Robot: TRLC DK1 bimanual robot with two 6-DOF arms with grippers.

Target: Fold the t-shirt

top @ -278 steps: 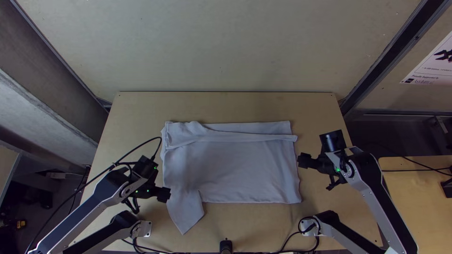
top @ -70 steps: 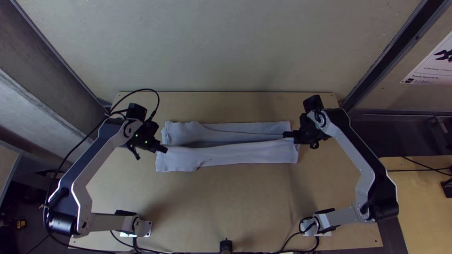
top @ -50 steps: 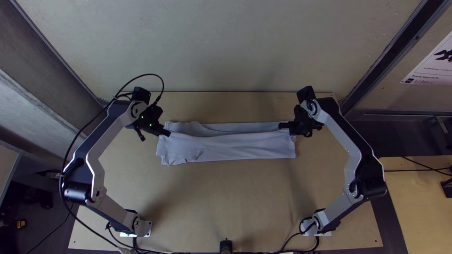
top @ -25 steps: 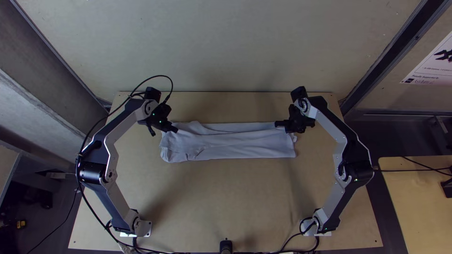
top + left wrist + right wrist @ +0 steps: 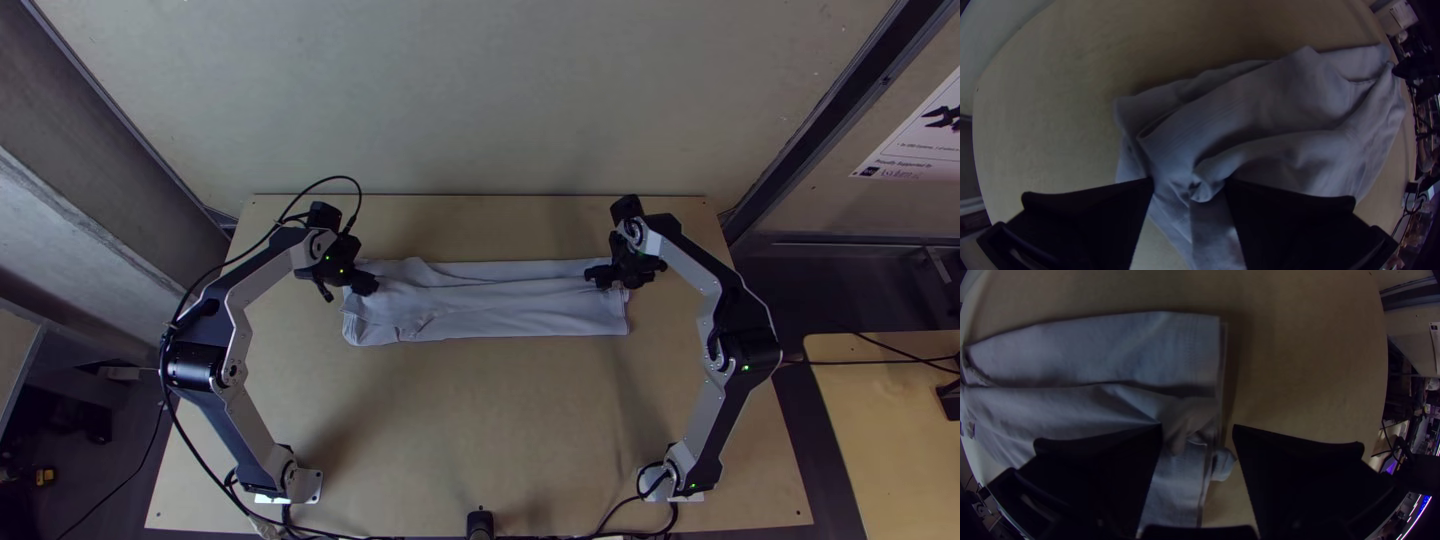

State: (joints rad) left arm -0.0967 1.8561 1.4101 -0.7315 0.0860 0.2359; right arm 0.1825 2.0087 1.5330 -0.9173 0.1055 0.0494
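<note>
The left arm point(image 5: 215, 345) is bent outward at its elbow and angled back in, its tool point(image 5: 368, 285) held over the t-shirt's left end. That tool's fingers are set wide, with rumpled cloth seen between them. The t-shirt point(image 5: 490, 315) is laid in a long folded band across the table point(image 5: 480, 420). A narrower strip of wood is left towards the far edge, a broader one towards the arms' bases. At the band's right end, the right tool point(image 5: 597, 276) is held with fingers parted above crumpled cloth; the right arm point(image 5: 745, 335) is bowed outward.
</note>
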